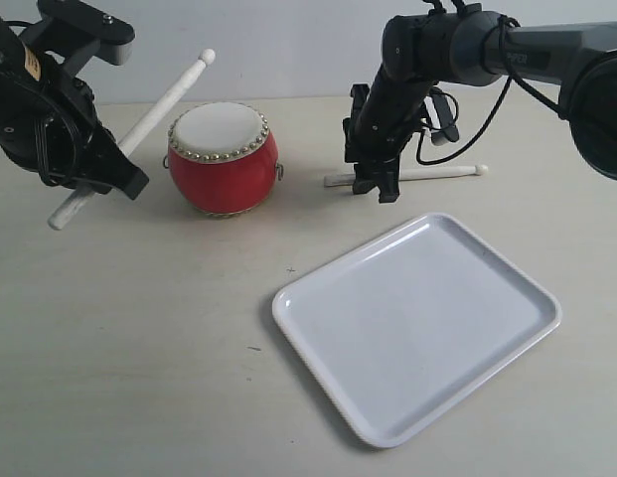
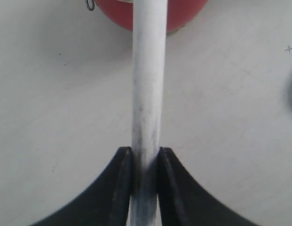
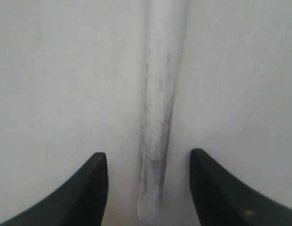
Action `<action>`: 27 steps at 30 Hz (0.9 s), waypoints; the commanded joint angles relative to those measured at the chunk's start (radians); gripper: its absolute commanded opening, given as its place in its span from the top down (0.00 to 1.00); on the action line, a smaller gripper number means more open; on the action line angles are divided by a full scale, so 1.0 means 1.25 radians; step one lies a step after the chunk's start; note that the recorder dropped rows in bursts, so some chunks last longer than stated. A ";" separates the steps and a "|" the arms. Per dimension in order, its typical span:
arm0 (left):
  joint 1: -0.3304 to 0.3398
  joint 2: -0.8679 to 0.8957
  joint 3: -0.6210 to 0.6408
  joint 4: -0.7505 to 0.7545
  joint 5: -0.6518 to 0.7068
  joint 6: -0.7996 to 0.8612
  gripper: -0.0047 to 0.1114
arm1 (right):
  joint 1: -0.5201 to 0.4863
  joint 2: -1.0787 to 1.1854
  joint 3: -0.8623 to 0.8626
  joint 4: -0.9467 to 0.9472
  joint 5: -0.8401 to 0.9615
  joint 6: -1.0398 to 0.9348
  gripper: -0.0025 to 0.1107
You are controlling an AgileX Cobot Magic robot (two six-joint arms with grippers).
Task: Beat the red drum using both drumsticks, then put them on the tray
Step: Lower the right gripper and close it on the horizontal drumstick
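The red drum (image 1: 224, 159) with a cream top stands at the back left of the table. My left gripper (image 1: 107, 177) is shut on one whitish drumstick (image 1: 154, 114), held aslant with its knob tip raised above the drum; the left wrist view has that drumstick (image 2: 148, 84) pinched between the black fingers (image 2: 121, 188), the drum (image 2: 150, 14) beyond. The second drumstick (image 1: 437, 173) lies flat on the table right of the drum. My right gripper (image 1: 376, 189) stands open over its butt end, the stick (image 3: 160, 108) between the spread fingertips (image 3: 96, 179), untouched.
The white tray (image 1: 507, 343) lies at the front right, close below the right gripper. The table top (image 1: 119, 338) is pale beige, with a small dark mark (image 1: 253, 348) near the tray's left corner.
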 commanded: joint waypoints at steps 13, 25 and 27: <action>0.002 -0.002 -0.001 0.005 -0.001 0.000 0.96 | -0.001 0.004 -0.005 -0.019 0.009 -0.001 0.82; 0.002 -0.002 -0.001 0.005 -0.001 0.009 0.96 | -0.001 0.004 -0.005 -0.060 0.064 -0.023 0.98; 0.002 -0.002 -0.001 0.005 -0.001 0.009 0.96 | -0.001 0.004 -0.005 -0.060 0.064 -0.045 0.98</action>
